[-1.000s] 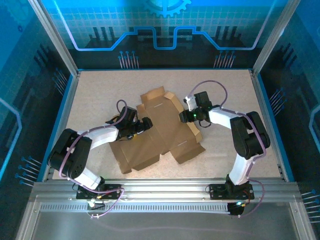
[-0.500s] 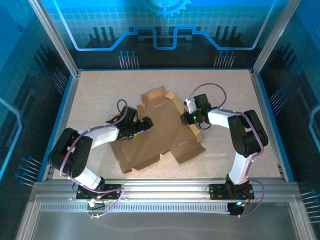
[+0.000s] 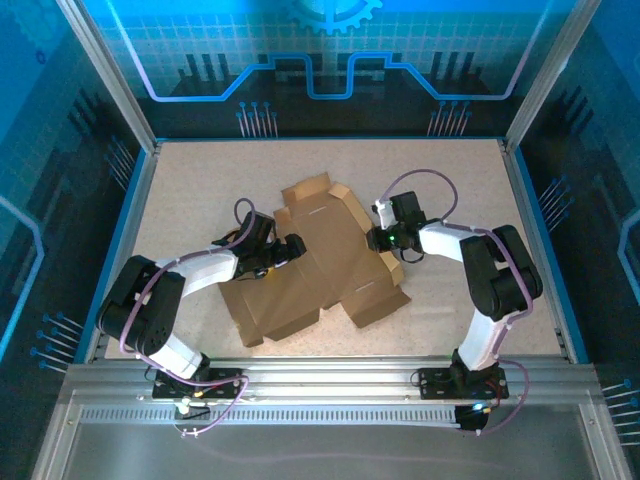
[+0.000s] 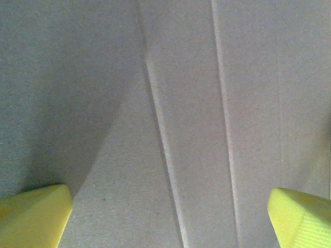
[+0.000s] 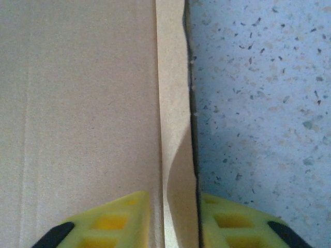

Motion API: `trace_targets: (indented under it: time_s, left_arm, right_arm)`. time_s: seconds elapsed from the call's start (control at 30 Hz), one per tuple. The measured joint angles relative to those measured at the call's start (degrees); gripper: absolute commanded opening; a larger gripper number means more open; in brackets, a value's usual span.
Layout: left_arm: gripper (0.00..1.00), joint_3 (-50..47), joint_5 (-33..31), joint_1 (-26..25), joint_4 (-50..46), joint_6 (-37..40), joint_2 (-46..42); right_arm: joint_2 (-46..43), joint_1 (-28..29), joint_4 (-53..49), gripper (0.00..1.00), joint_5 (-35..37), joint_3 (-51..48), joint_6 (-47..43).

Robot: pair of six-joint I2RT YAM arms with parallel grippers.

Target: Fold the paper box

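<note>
The paper box [image 3: 315,270] lies mostly unfolded in the middle of the table, brown cardboard with flaps and creases. My left gripper [image 3: 291,247] rests over its left part. In the left wrist view its yellow fingertips [image 4: 33,214] stand wide apart over creased cardboard [image 4: 191,129], open with nothing between them. My right gripper [image 3: 377,240] is at the box's right edge. In the right wrist view its fingers [image 5: 106,222] sit on either side of a raised side flap [image 5: 176,155] and are closing on it.
The speckled tabletop [image 3: 200,190] surrounds the box, and shows beside the flap as tabletop [image 5: 258,93] in the right wrist view. Blue walls [image 3: 135,210] border the table on the left, right and back.
My right gripper and wrist have shifted slightly toward the front along the box's edge. The left arm and the box have stayed put.
</note>
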Motion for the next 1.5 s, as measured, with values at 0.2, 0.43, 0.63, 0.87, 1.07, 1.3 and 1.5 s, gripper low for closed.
trace_targets:
  time_s: [0.2, 0.43, 0.63, 0.87, 1.07, 1.3, 1.5]
  left_arm:
    - [0.99, 0.0, 0.0, 0.0, 0.0, 0.0, 0.0]
    - [0.99, 0.1, 0.1, 0.0, 0.1, 0.0, 0.1]
    - [0.99, 0.0, 0.0, 0.0, -0.7, 0.0, -1.0]
    - [0.99, 0.0, 0.1, 0.0, -2.7, 0.0, -3.0]
    - [0.72, -2.4, 1.6, 0.0, -1.2, -1.1, -2.3]
    - [0.53, -3.2, 2.7, -0.1, 3.4, -3.1, 0.8]
    - [0.53, -3.4, 4.5, 0.0, 9.3, -4.7, 3.0]
  right_arm:
    - [0.0, 0.0, 0.0, 0.00, 0.2, 0.0, 0.3]
    - [-0.4, 0.2, -0.9, 0.00, 0.7, 0.2, 0.0]
    - [-1.8, 3.7, -6.4, 0.00, 7.8, 4.6, -0.9]
    - [-3.5, 6.0, -12.1, 0.00, 18.6, 11.6, -6.2]
    - [-3.5, 6.0, -14.4, 0.00, 23.1, 14.8, -12.5]
    - [-3.8, 8.2, -14.9, 0.00, 27.5, 16.8, -19.6]
    - [-6.6, 14.3, -12.8, 0.00, 36.3, 16.7, -24.5]
